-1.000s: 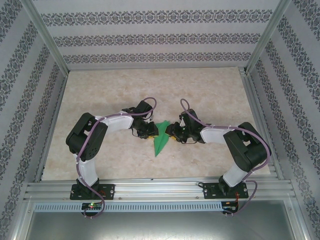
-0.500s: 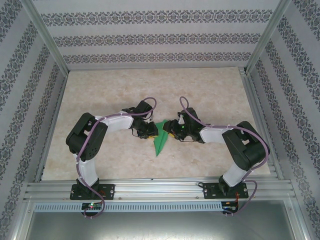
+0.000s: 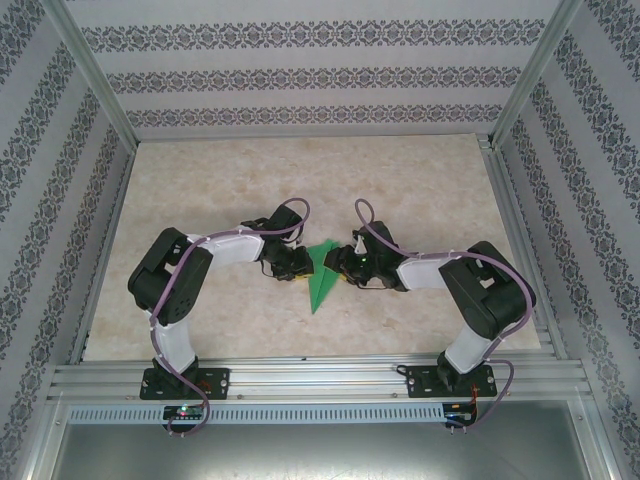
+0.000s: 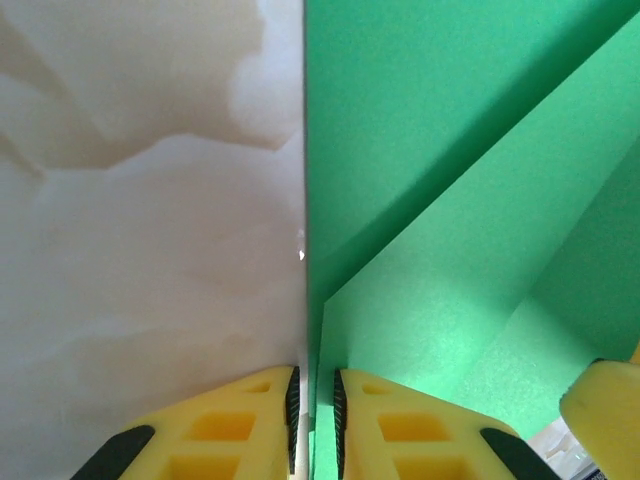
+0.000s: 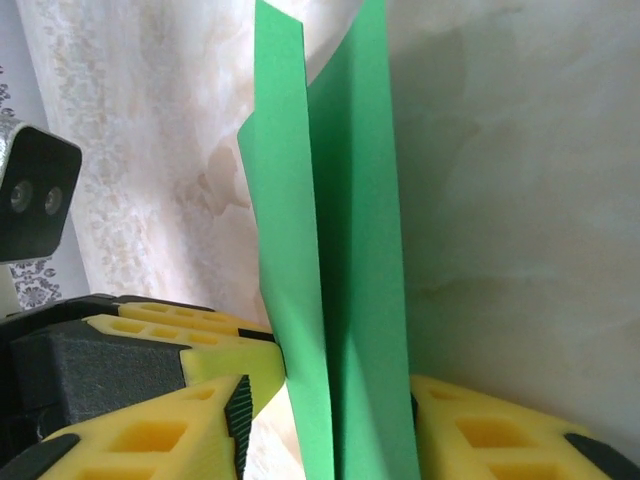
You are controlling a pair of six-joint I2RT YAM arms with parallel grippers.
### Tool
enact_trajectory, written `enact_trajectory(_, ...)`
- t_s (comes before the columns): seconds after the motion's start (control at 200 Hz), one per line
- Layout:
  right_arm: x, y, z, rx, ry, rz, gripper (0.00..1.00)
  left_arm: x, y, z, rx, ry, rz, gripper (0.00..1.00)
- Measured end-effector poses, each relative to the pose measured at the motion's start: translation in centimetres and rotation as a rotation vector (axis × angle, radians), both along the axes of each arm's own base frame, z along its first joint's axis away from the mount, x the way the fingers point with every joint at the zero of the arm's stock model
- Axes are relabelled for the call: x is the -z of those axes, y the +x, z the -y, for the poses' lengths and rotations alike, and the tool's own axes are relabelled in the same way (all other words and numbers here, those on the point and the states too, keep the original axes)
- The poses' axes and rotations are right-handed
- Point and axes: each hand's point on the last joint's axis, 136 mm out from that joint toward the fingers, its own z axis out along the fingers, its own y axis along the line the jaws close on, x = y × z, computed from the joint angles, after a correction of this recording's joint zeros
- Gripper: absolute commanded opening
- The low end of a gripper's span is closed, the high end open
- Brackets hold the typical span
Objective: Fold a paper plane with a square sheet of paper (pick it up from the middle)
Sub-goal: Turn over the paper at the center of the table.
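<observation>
The green sheet of paper (image 3: 320, 285) is folded into a slim dart with its point toward the near edge, held up between both grippers at mid-table. My left gripper (image 3: 299, 265) pinches its left side. In the left wrist view the yellow jaws (image 4: 315, 420) are nearly together, with a paper (image 4: 450, 200) edge running between them. My right gripper (image 3: 341, 268) comes in from the right. In the right wrist view its jaws (image 5: 330, 405) stand apart around the upright folded paper (image 5: 340, 250). The right finger (image 5: 440, 420) touches it and a gap shows at the left pad.
The marble-patterned tabletop (image 3: 300, 180) lies inside a metal frame with patterned walls on three sides. The aluminium rail (image 3: 320, 378) carrying both arm bases runs along the near edge. The left gripper's yellow finger (image 5: 225, 345) presses the paper's far side in the right wrist view.
The right gripper has edged left, closer in against the paper. The left arm shifted slightly and kept its pinch. The paper stays in the same place.
</observation>
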Motion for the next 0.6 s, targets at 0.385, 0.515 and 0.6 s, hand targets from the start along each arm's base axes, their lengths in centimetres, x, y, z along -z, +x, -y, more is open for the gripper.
enact_trajectory(0.385, 0.5, 0.8, -2.0, -0.052, -0.012, 0.021, 0.22, -0.2, -0.1, -0.4, -0.010, 0.010, 0.015, 0.21)
enact_trajectory(0.515, 0.5, 0.8, -2.2, -0.069, -0.021, 0.036, 0.09, -0.6, -0.3, -0.8, -0.021, 0.017, 0.028, 0.21)
enact_trajectory(0.6, 0.6, 0.8, -2.0, -0.081, -0.052, 0.039, 0.08, -1.1, -0.3, -1.3, -0.038, 0.024, 0.049, 0.21)
